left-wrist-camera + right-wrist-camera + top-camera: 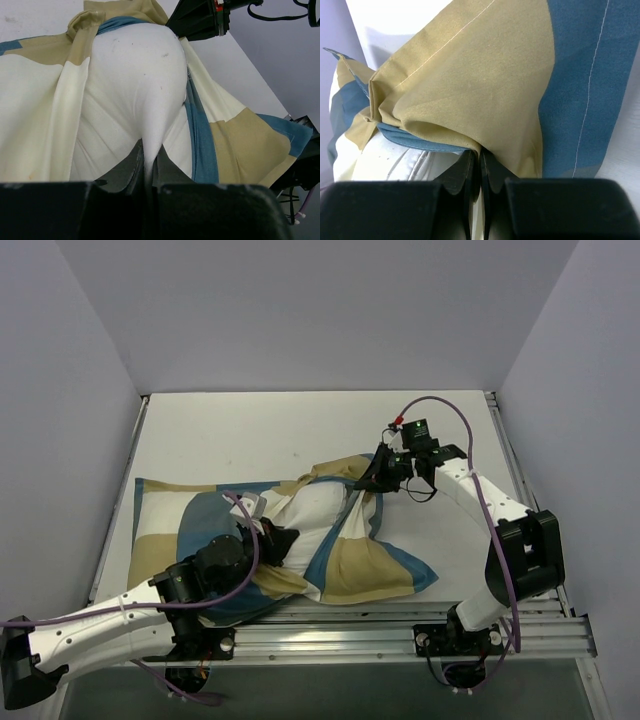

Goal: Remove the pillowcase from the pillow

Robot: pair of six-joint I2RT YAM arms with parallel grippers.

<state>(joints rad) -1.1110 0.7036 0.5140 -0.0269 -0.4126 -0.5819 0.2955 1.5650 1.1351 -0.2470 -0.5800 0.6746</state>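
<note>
Sprawling across the white tabletop (pixel 250 430), the checked pillowcase (pixel 375 570) lies folded open around the white pillow (pixel 318 508). The left hand (pixel 284 540) is clamped on a pinch of the pillow; the right hand (pixel 370 478) is clamped on the pillowcase's edge.

left tool (pixel 148 164) pinching pillow (pixel 135 75), pillowcase (pixel 35 100) (checked) around

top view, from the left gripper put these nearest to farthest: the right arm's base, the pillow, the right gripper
1. pillow: pinched in the jaws of the left gripper, just ahead of it.
2. right gripper: farther back and to the right, shut on the pillowcase edge.
3. right arm's base: far right, at the table's near edge.
</note>
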